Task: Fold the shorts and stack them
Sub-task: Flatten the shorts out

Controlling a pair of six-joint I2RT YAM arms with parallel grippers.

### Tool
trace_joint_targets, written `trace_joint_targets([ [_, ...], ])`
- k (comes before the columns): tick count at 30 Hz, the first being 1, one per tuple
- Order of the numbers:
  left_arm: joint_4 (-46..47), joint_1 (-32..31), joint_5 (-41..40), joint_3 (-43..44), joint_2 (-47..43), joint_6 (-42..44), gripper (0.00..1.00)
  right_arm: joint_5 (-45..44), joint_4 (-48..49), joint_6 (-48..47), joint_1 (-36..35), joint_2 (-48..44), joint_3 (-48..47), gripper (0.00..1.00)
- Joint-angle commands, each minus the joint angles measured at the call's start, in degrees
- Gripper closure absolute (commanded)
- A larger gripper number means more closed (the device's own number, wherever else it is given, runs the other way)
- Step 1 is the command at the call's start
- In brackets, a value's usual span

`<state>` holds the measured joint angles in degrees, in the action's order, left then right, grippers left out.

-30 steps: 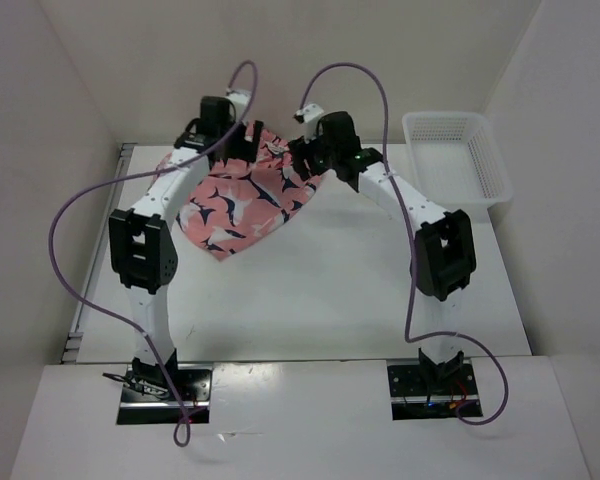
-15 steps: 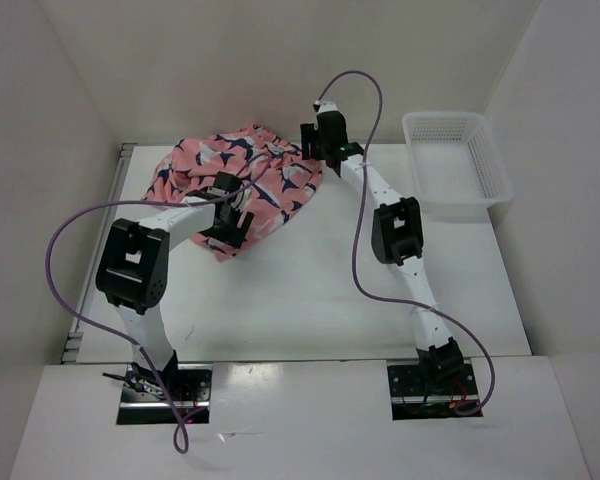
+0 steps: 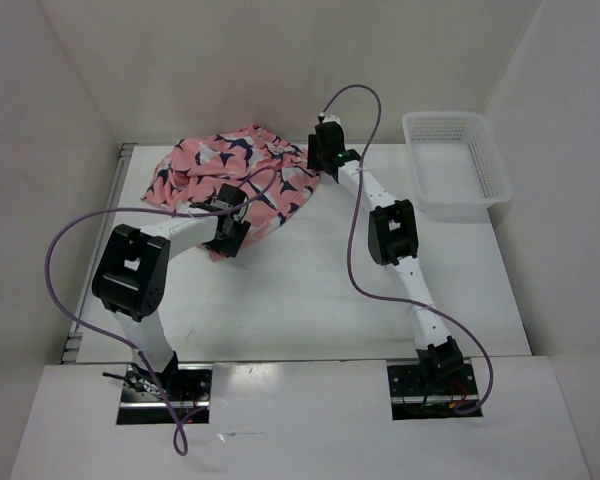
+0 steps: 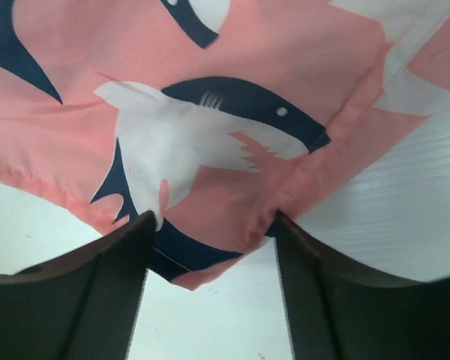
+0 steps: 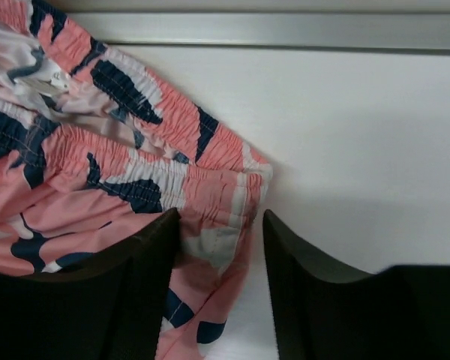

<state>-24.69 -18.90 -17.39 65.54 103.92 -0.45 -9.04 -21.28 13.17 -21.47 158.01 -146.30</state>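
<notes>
Plainly the shorts [image 3: 205, 165] lie rumpled and unfolded on the table [image 3: 310, 290], so I judge folding and stacking are both left to do. A hem corner sits between the fingers of the wide-open left claw [image 4: 210, 225]. The right claw [image 5: 219, 217] gapes likewise around the waistband end, gripping nothing. No writing is readable.

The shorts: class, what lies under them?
The shorts rest on the white table, visible around their edges; anything beneath the bunched fabric is covered.
</notes>
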Motion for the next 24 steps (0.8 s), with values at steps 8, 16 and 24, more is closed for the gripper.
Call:
trace_joint_targets([
  [8, -0.9, 0.4, -4.5, -3.0, 0.7, 0.4, 1.00, 2.0, -1.2, -0.7, 0.2, -3.1, 1.4, 1.00],
  [16, -8.3, 7.5, -3.5, 11.7, -4.4, 0.4, 1.00, 5.1, -3.4, -5.6, 3.6, -33.1, 25.7, 1.00],
  [24, -16.5, 5.6, -1.6, 2.9, -24.3, 0.4, 1.00, 15.2, -3.9, -15.5, 3.3, -77.2, 78.5, 1.00],
])
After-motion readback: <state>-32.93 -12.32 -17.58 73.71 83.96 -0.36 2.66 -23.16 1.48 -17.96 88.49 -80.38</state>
